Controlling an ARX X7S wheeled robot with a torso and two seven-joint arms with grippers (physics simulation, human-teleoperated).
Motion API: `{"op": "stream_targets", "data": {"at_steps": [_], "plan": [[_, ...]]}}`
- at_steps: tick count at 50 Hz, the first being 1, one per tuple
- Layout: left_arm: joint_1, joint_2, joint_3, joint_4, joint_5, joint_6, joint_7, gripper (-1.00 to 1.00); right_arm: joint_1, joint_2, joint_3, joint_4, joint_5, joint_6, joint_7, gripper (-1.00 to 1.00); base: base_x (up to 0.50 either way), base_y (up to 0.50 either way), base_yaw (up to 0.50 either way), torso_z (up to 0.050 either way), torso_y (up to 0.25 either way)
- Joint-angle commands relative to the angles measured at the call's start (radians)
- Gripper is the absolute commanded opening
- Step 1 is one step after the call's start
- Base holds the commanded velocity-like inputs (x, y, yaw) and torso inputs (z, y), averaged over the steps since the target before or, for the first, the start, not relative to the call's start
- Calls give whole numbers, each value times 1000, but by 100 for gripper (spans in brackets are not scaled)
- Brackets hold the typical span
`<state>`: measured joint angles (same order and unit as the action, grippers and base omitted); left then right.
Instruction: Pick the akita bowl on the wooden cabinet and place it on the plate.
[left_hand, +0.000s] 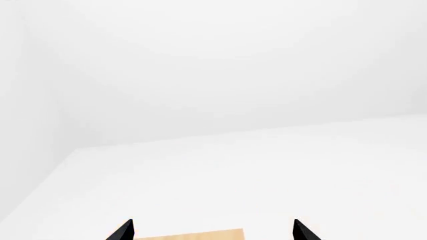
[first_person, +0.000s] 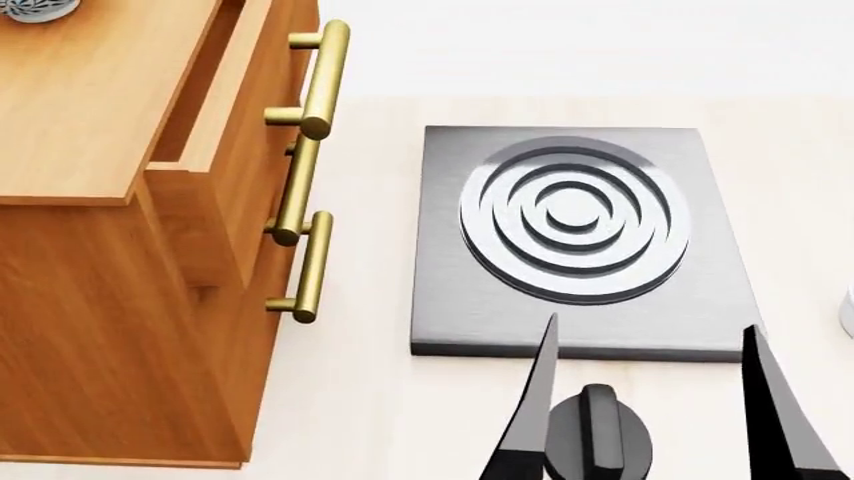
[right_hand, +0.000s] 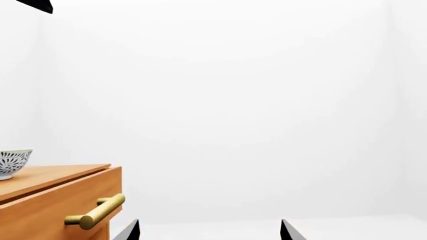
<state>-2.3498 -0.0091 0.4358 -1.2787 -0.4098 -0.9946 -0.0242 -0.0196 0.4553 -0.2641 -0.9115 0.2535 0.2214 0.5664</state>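
Your akita bowl (right_hand: 13, 162) sits on top of the wooden cabinet (first_person: 94, 120), near its back corner. The right gripper (first_person: 654, 400) hangs with jaws spread apart and empty, in front of the cabinet's handle side and lower than its top, so the bowl lies up and to the left from it. The left gripper (left_hand: 212, 229) also looks open, its place beside the cabinet is unclear. The plate is not visible.
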Motion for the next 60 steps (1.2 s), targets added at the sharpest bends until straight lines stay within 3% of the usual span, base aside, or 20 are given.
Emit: {"op": "stream_targets", "data": {"at_steps": [1, 12, 30, 56, 60], "plan": [[-2, 3, -3, -12, 11, 8, 7, 100, 0, 2, -1, 5, 2, -8, 3, 100, 0, 0, 0, 0, 0], [19, 7, -12, -29, 34, 41, 20, 100, 8, -6, -21, 63, 1, -31, -12, 100, 0, 0, 0, 0, 0], [120, 5, -225, -30, 348, 14, 41, 100, 27, -12, -24, 159, 7, -51, -25, 100, 0, 0, 0, 0, 0], [150, -26, -283, -30, 406, 1, 9, 100, 35, -11, 3, 242, 17, -82, -22, 100, 0, 0, 0, 0, 0], [159, -37, -239, -30, 418, -6, 11, 100, 33, -12, 3, 249, 16, -85, -21, 100, 0, 0, 0, 0, 0]]}}
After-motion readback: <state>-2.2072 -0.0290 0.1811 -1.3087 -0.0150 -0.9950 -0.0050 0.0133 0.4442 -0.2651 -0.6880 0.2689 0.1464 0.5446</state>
